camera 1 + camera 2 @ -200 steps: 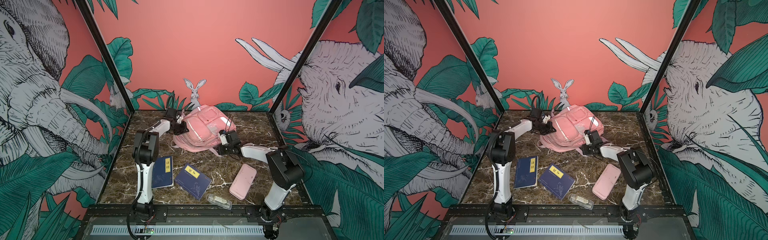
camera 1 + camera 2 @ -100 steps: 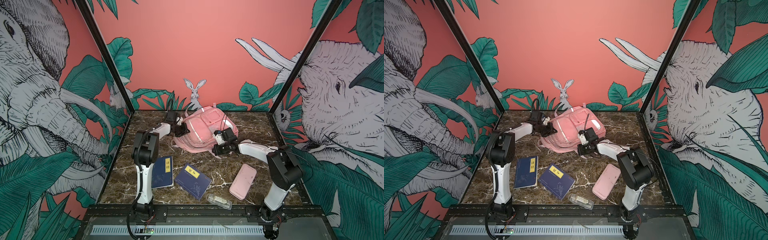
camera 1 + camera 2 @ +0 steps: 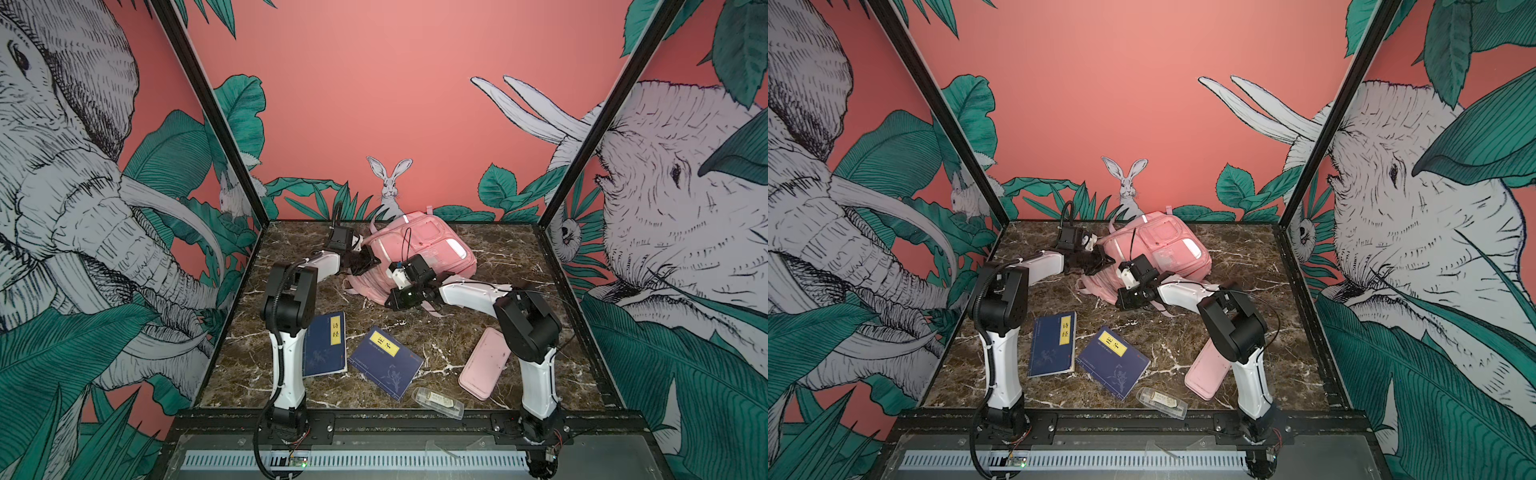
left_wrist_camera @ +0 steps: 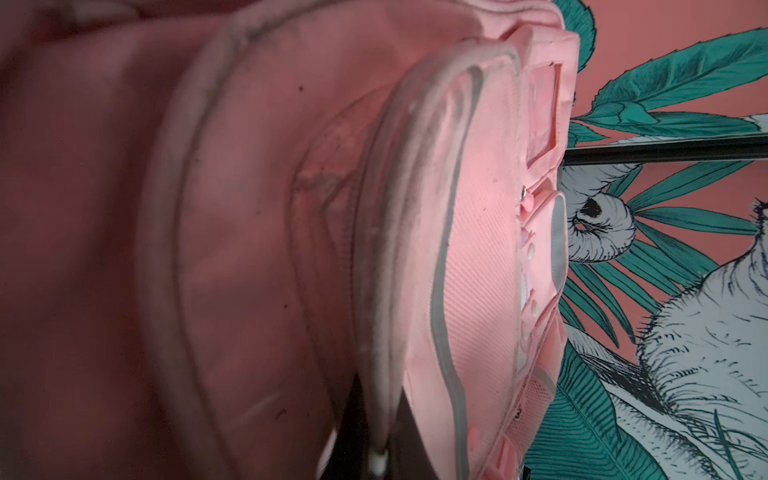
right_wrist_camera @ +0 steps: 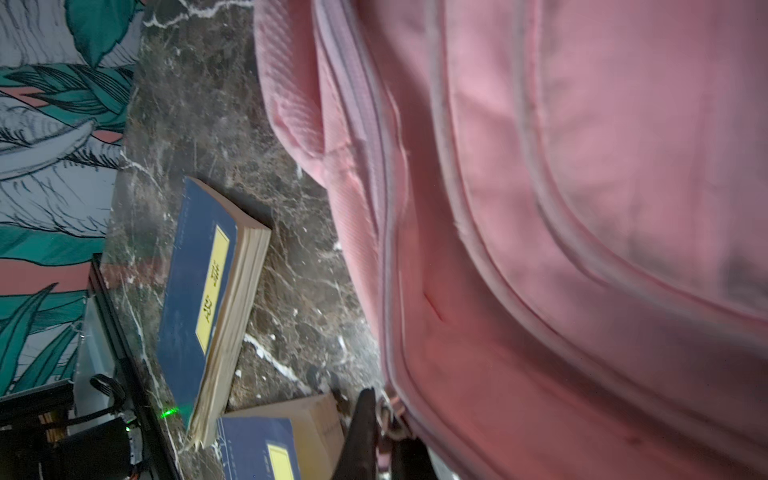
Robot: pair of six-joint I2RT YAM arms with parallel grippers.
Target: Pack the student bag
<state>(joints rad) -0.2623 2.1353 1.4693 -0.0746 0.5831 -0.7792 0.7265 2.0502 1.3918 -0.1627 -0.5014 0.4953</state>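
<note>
A: Looking inside the student bag (image 3: 440,253), is there anything?
B: Its inside is hidden. It lies back-middle on the table (image 3: 478,332), pockets up, loop end toward the back wall. It is bunched, so its length is unclear. The clear case (image 3: 437,402) holds something pale.
A: Arms?
B: Both stretched low. The left gripper (image 3: 368,262) pinches the bag's left rim; the right gripper (image 3: 395,298) pinches the zipper pull at its near edge.

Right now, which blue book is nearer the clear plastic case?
The tilted middle book, close by the clear case; the other book lies beside the left arm.
</note>
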